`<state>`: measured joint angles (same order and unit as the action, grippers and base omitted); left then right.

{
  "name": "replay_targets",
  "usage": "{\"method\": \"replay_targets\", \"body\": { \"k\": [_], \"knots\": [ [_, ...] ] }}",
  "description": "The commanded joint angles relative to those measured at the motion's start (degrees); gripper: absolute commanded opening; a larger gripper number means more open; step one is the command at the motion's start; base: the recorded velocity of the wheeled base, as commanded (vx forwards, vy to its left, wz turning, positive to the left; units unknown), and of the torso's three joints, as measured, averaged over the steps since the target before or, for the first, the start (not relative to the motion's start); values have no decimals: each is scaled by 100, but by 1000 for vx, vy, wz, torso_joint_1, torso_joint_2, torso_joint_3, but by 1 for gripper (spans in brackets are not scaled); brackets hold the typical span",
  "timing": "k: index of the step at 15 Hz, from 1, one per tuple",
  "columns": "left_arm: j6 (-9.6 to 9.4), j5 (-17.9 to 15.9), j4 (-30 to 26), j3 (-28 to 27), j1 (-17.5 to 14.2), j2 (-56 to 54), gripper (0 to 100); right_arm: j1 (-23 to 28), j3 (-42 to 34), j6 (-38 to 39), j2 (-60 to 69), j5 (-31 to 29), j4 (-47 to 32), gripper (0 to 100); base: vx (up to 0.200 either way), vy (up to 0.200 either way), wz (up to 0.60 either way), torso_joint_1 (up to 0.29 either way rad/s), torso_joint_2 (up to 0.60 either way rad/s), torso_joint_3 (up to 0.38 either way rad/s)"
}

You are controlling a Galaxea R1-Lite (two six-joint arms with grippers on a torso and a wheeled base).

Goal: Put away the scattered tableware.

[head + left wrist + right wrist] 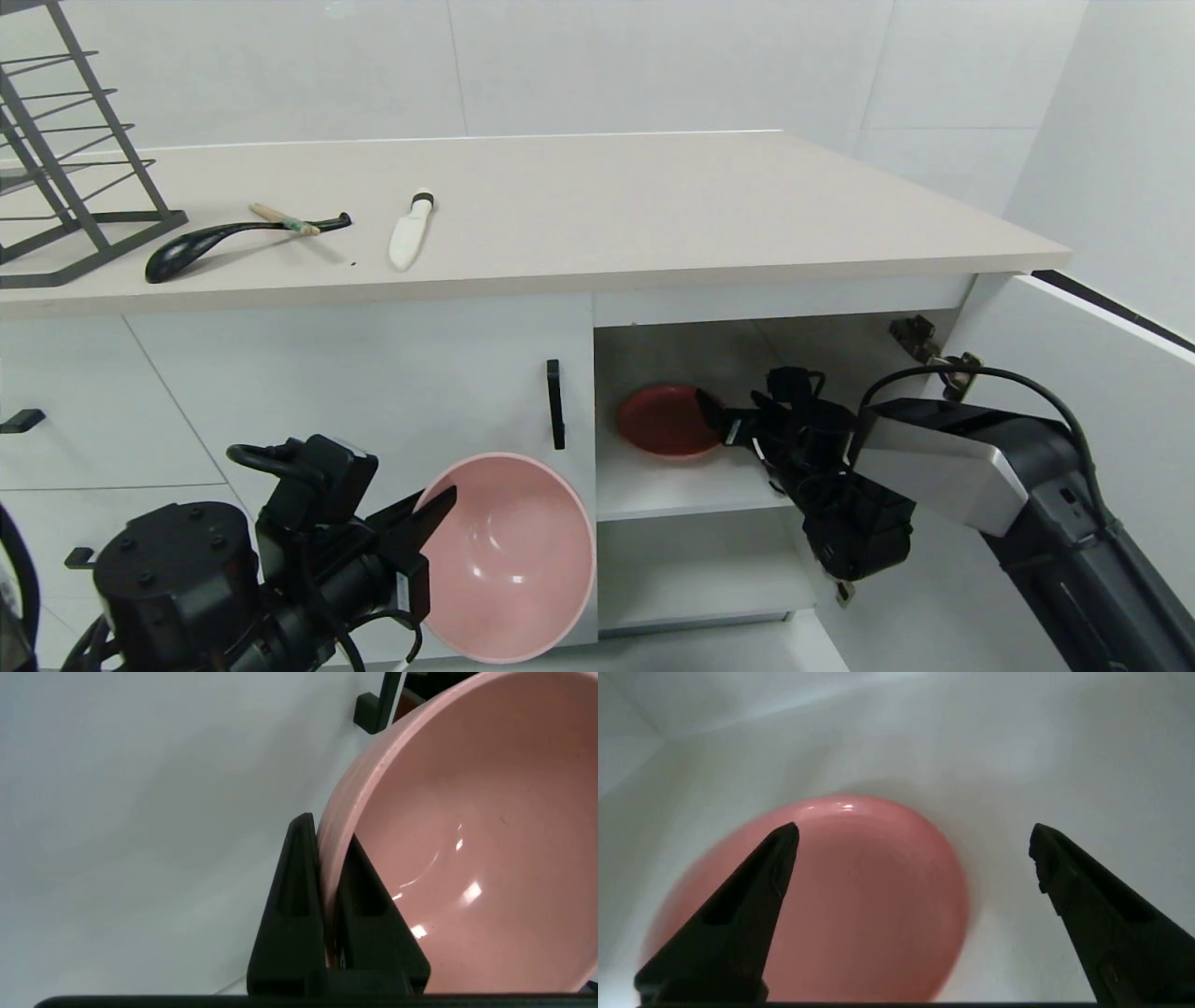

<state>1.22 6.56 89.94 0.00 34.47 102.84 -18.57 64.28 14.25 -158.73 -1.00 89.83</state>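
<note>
- Pink bowl [509,557] is up in the air, tipped on its side, in front of the closed cupboard door [373,392] and just below that door's black handle [555,404].
- The left claw [327,835] has it by the rim, clamped tight, one finger inside the bowl and one outside.
- Over to the open cupboard: a red plate [663,420] lies on the upper shelf [672,490], near the shelf's left side.
- The right claw [724,420] hangs inside the cupboard just in front of the plate, spread wide and holding nothing. From the wrist camera the plate shows between the two fingers.
- The cupboard's right door [1074,373] stands swung open beside that arm.
- Up on the countertop [653,215], a white knife [411,233] lies near the front edge.
- Beside it, toward the left edge, a black spoon [201,245] lies with a pair of chopsticks [283,219] crossing its handle.
- A dark wire rack [65,159] stands at the countertop's left edge, near the spoon's bowl.
</note>
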Motion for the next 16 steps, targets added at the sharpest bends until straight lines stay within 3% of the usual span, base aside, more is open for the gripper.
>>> {"method": "replay_targets", "body": {
  "k": [1, 5, 8, 9, 11, 12, 13, 16],
  "knots": [
    [1, 3, 6, 0, -2, -36, 0, 55, -821, -608, 616, -23, 17, 100, 0, 0, 0, 0, 0, 0],
    [-8, 3, 6, 0, 7, -106, 0, -262, -3088, -643, 2145, -32, 17, 100, 0, 0, 0, 0, 0, 0],
    [-34, 3, 6, 0, 15, -273, 0, -692, -3888, -660, 2778, -41, 17, 100, 0, 0, 0, 0, 0, 0],
    [-52, 21, 6, 0, 156, -396, 0, -1132, -4565, -669, 3454, -41, 17, 100, 0, 0, 0, 0, 0, 0],
    [-60, 188, 6, 0, 393, -431, 0, -1518, -5294, -713, 4201, -49, 17, 100, 0, 0, 0, 0, 0, 0],
    [-60, 188, 6, 0, 402, -431, 0, -1527, -5312, -713, 4228, -49, 17, 100, 0, 0, 0, 0, 0, 0],
    [-139, 223, 6, 0, 657, -361, 0, -1782, -5874, -871, 4869, -111, 17, 100, 0, 0, 0, 0, 0, 0],
    [-693, 232, 6, 0, 859, -10, 0, -1958, -6331, -1012, 5660, -111, 17, 100, 0, 0, 0, 0, 0, 0]
  ]
}}
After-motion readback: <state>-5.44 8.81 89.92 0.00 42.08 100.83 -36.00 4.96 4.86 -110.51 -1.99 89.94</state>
